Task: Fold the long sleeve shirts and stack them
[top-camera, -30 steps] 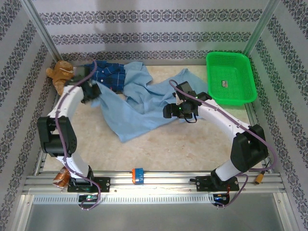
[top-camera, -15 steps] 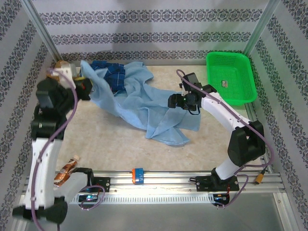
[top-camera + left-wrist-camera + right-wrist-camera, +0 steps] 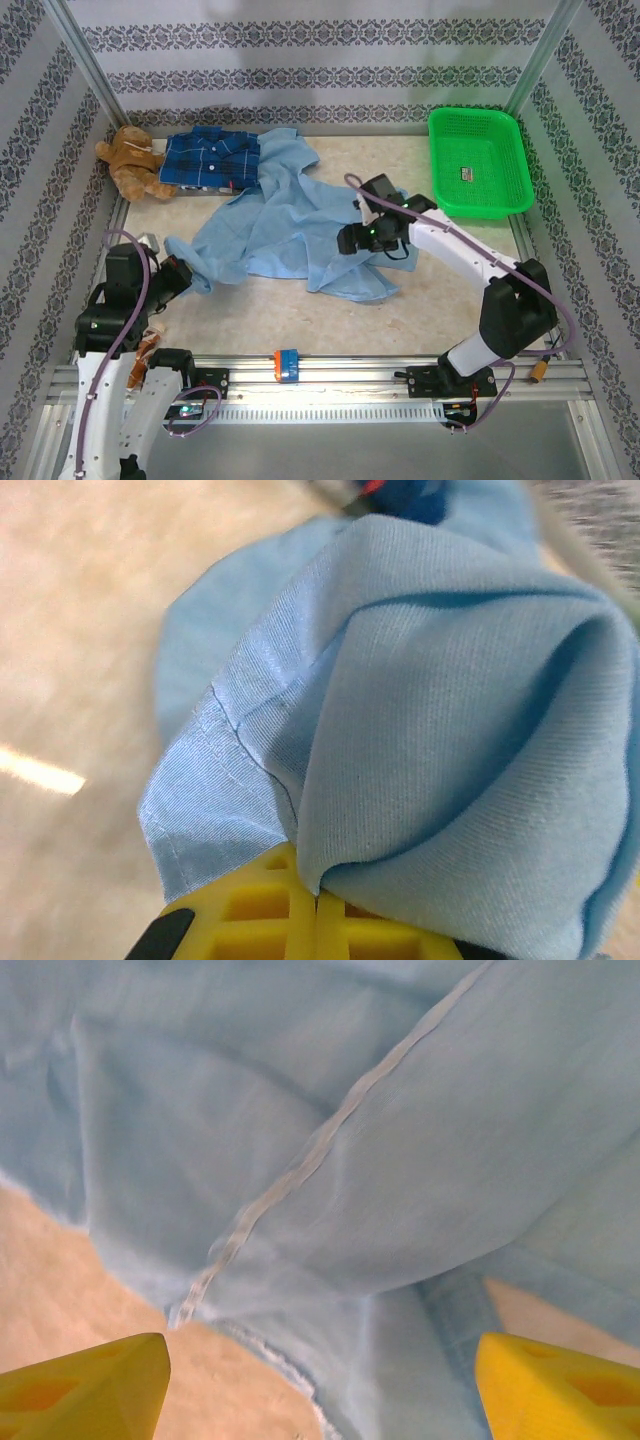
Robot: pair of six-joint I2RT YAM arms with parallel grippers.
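You are early in this job. The plaid shirt [image 3: 210, 160] lies at the back left of the table [image 3: 440, 300], just beside the bear [image 3: 130, 165]. It looks like a compact folded rectangle, so I judge that one done, or near enough. The blue shirt [image 3: 285, 220] is not. It sprawls rumpled across the middle of the table, its far edge touching or overlapping the plaid shirt's right side, and one part trails toward the near left corner. Your left gripper [image 3: 183, 272] sits at that trailing end. In the left wrist view its yellow fingers [image 3: 250, 920] are clenched together with a bunch of blue cloth pinched between them, so you have a firm hold there. Your right gripper [image 3: 350, 238] hangs over the right part of the blue shirt. In the right wrist view its fingers [image 3: 85, 1385] stand wide apart, with a seam and a hem below them, grasping nothing. Whether they touch the cloth, I cannot tell. The green basket [image 3: 478, 160] stands at the back right, apart from both shirts. By my reckoning nearly all of the blue shirt's work is left for you: spread it flat, bring in the sleeves, fold the body, then set one folded shirt squarely on the other.
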